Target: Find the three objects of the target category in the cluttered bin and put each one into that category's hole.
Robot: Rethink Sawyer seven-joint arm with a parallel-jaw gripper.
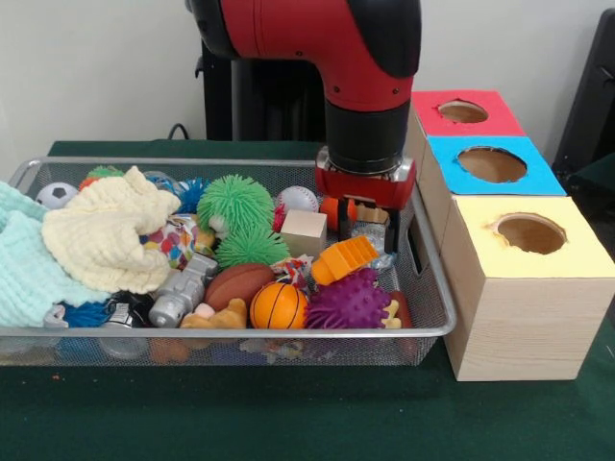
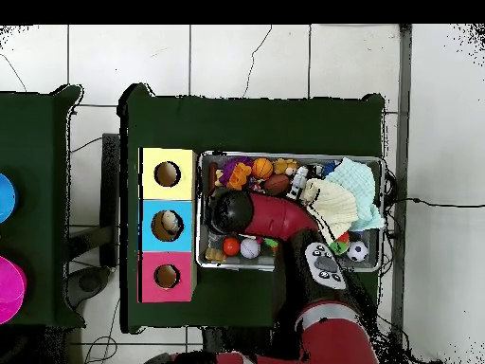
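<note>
Arm: red and black, reaching down into the right end of the wire bin [image 1: 434, 331] in the front view.
Pincer [image 1: 366, 223]: lowered among the toys near the bin's right wall; its black fingers [image 1: 392, 230] stand a little apart around something pale, but whether they grip it cannot be told.
Bin contents: green spiky balls [image 1: 236, 204], a wooden block [image 1: 304, 231], an orange ridged toy [image 1: 344, 259], a purple spiky ball [image 1: 350, 303], a small basketball [image 1: 278, 305], a brown football [image 1: 237, 283], a white baseball [image 1: 297, 199], a soccer ball [image 1: 56, 195], a grey toy figure [image 1: 181, 293].
Cloths: a cream knitted cloth [image 1: 104, 233] and a mint one [image 1: 27, 269] cover the bin's left end.
Boxes: three wooden boxes just right of the bin, each with a round hole, topped yellow [image 1: 530, 233], blue [image 1: 492, 164] and red [image 1: 463, 111].
Blue hole, overhead view: a pale object [image 2: 170, 223] lies inside.
Surface [image 1: 288, 408]: dark green cloth.
</note>
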